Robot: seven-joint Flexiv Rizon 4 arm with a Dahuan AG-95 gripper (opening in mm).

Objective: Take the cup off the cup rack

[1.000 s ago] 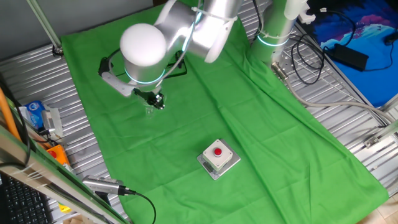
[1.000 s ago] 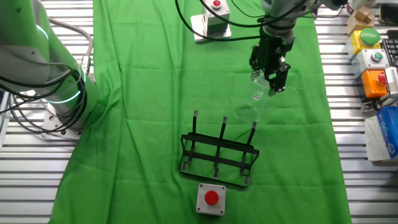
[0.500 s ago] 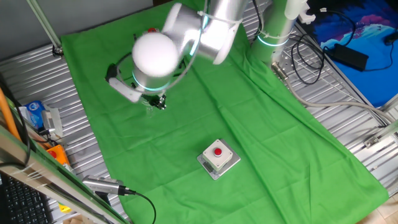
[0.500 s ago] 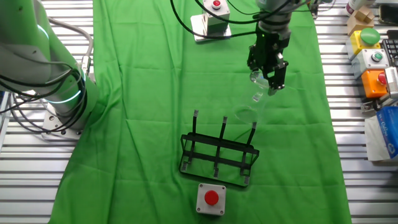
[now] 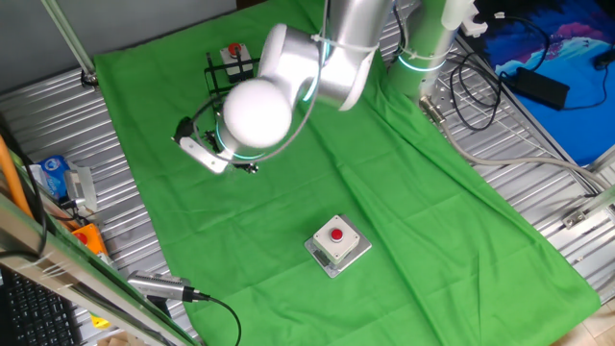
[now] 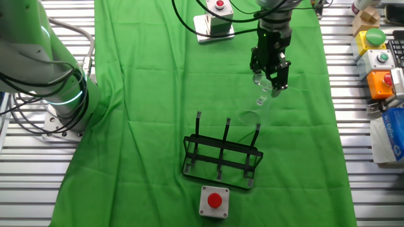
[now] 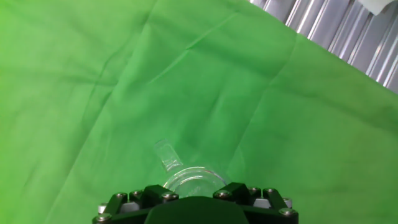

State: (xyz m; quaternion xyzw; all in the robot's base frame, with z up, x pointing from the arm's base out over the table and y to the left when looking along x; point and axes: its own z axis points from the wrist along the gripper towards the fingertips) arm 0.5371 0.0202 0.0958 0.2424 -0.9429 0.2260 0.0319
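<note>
The table (image 6: 353,157) is slatted metal, draped with one green cloth (image 6: 151,94), and one silver arm (image 5: 317,58) reaches over the cloth. On the cloth in the other fixed view stand one black rack (image 6: 222,154) with three upright pegs, and two grey boxes with red buttons: one box (image 6: 214,200) just near of the rack, a second box (image 6: 213,17) at the far edge. The pincer (image 6: 270,63) hangs above the cloth, far of the rack and well apart from it, closed on the single clear cup (image 6: 261,88), which hangs under it, clear of every peg. In the hand view the cup's round glass body (image 7: 189,180) sits right against the pincer's black front, its handle (image 7: 166,154) pointing away over bare cloth; the fingertips themselves are hidden there. The cup looks already off the rack, so the step in hand is judged to be carrying it away and setting it down. Doing that well means keeping the grip firm, since glass is slippery, lowering onto a flat stretch of cloth between the folds, well apart from the rack and the far box, and opening only once the cup rests on the cloth, so it does not tip.
</note>
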